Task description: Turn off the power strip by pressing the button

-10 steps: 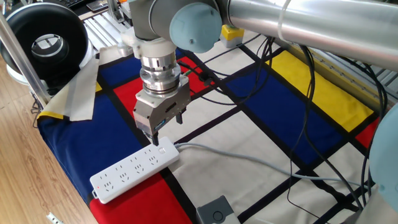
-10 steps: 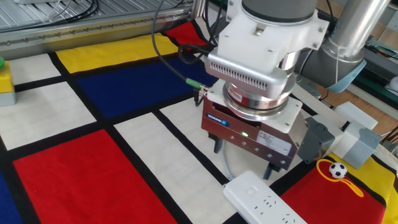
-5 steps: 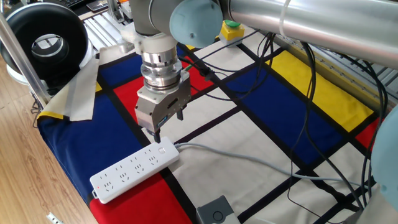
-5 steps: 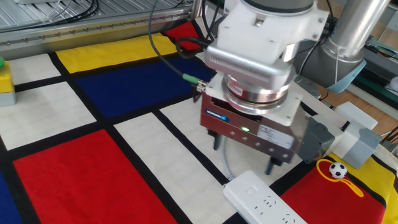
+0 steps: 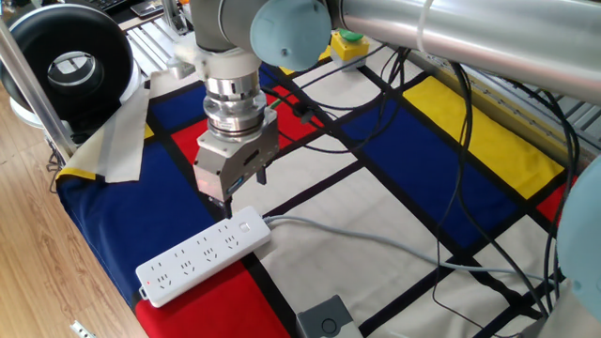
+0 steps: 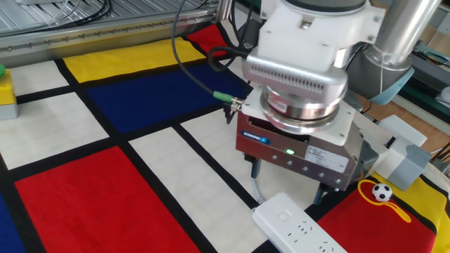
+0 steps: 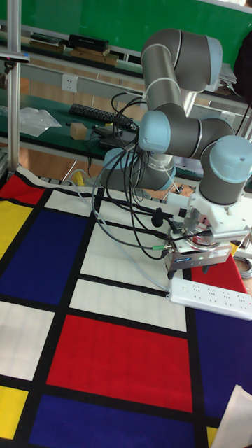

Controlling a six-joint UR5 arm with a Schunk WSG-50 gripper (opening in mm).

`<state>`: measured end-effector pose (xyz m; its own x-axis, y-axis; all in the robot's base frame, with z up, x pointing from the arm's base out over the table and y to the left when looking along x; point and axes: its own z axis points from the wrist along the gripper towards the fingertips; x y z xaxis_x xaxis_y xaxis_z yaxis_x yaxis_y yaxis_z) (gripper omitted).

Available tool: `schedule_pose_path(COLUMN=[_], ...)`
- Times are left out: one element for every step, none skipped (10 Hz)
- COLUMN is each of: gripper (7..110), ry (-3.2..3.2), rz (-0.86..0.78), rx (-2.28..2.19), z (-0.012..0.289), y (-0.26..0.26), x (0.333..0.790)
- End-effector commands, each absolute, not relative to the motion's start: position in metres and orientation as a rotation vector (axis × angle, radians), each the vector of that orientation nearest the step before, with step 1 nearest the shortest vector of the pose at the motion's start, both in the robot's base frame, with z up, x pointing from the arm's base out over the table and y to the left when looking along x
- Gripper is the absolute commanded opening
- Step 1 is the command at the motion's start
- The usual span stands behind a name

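Worktop (image 5: 451, 188): draped in a cloth of red, blue, yellow and white panels with black lines, carrying all listed items. Arm (image 7: 178, 133): grey with pale blue joints, bent down over the cloth. Strip (image 5: 202, 255): long, white, flat on the cloth across a blue and a red panel, sockets up, grey cord (image 5: 376, 242) leaving its end and trailing over the white panel. Fingers (image 5: 225, 199): dark, pointing down, hovering just above the cord end of the strip and not touching it; they stood apart. Button (image 5: 246, 226): small, white, flush, at the cord end of the strip, seen clearly in more than one fixed view, and just beside the fingers rather than directly beneath. Grey box (image 5: 327, 319): at the near edge, well apart. Yellow box with green button (image 5: 346, 44): at the far side. Risks, as judged: a descent from this offset might land on the strip's body or edge, missing the button; an off-centre push could tip or slide the unfixed strip on the cloth.
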<state>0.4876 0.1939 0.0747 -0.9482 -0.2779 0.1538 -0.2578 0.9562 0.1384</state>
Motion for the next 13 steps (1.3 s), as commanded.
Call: schedule_pose_path(gripper=[88,88,88,88,88,88,88,88,88,88,88,88,88], ry=[-2.945,-2.941,-2.938,-2.937,-2.934,-2.932,-2.924,-2.913,-2.903,-2.906,-2.905,-2.914,-2.910], rz=[-0.020,0.072,0.081,-0.052,-0.134,-0.165,-0.214,-0.359,-0.446,-0.396,-0.261,-0.041,0.087], rx=[0.275,0.243,0.267,0.351,0.425,0.448,0.513,0.617,0.687,0.689,0.648,0.504,0.434], z=[0.082,0.078,0.072,0.061,0.054,0.050,0.047,0.043,0.039,0.032,0.032,0.045,0.060], y=[0.182,0.173,0.173,0.187,0.192,0.194,0.202,0.226,0.238,0.230,0.209,0.177,0.158], x=[0.465,0.453,0.441,0.434,0.433,0.435,0.437,0.441,0.446,0.451,0.452,0.456,0.462])
